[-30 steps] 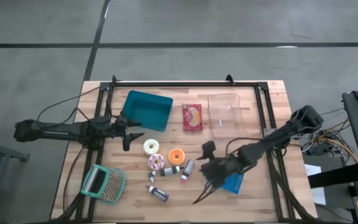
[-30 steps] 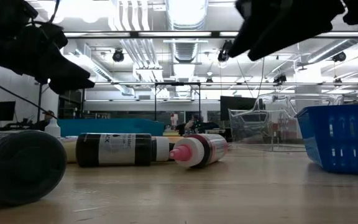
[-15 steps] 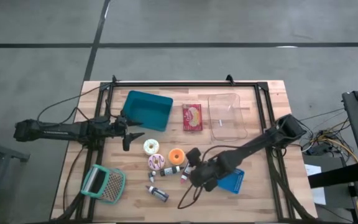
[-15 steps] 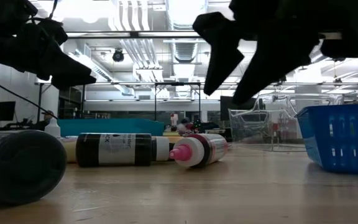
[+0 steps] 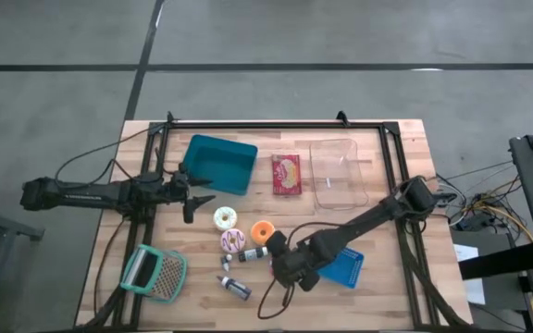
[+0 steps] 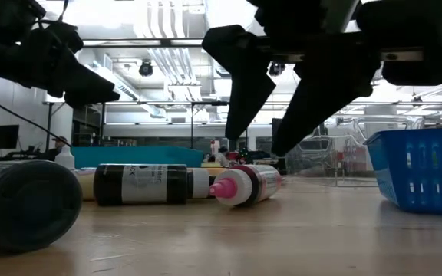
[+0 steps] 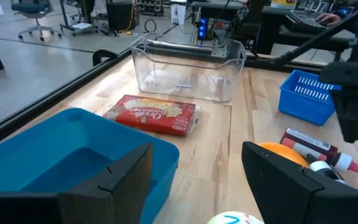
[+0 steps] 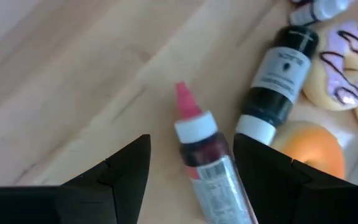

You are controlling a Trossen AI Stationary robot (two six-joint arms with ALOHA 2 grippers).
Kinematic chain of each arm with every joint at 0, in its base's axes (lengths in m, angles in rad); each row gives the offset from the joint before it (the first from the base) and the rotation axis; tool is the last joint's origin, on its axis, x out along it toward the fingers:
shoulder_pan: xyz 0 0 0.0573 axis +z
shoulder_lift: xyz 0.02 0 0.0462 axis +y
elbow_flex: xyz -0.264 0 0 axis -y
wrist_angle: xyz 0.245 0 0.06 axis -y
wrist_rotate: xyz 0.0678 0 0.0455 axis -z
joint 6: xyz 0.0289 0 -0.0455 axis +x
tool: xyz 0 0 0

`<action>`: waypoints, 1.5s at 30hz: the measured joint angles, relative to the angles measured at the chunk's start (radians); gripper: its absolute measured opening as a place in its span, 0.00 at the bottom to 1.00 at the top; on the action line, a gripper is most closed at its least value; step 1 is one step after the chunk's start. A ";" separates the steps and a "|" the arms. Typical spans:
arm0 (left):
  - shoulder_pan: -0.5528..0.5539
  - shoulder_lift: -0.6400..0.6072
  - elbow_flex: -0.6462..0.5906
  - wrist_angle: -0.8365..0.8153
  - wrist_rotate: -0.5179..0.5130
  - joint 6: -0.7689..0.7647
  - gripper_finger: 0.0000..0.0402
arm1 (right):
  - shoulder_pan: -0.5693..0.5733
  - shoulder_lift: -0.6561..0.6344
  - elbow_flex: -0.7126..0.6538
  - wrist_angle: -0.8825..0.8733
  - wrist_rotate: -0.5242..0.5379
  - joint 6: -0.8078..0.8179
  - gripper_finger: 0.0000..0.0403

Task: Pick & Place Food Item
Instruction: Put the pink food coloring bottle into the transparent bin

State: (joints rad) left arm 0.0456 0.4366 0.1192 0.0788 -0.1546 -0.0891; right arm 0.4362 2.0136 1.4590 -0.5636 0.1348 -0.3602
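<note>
Right now the right gripper (image 5: 277,248) hangs over the pink-tipped bottle (image 8: 205,154), jaws spread apart with nothing between them, one finger to each side of the bottle's neck in the wrist view. That bottle lies on its side on the table (image 5: 396,277), with the orange donut (image 5: 263,230) at about ten o'clock from it. Over at nine o'clock, the left gripper (image 5: 199,192) waits open beside the teal bin (image 5: 220,164).

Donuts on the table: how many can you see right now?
3. The white-iced donut lies near the middle of the table; the purple-iced donut lies beside it, next to the orange-iced one. The right arm could hide more.
</note>
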 joint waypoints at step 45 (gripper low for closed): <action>0.000 0.000 -0.006 0.019 -0.003 0.004 0.63 | -0.047 0.076 -0.004 -0.038 0.051 -0.022 0.21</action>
State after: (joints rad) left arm 0.0456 0.4366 0.1127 0.0975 -0.1576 -0.0856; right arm 0.3889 2.0895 1.4551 -0.6013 0.1857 -0.3818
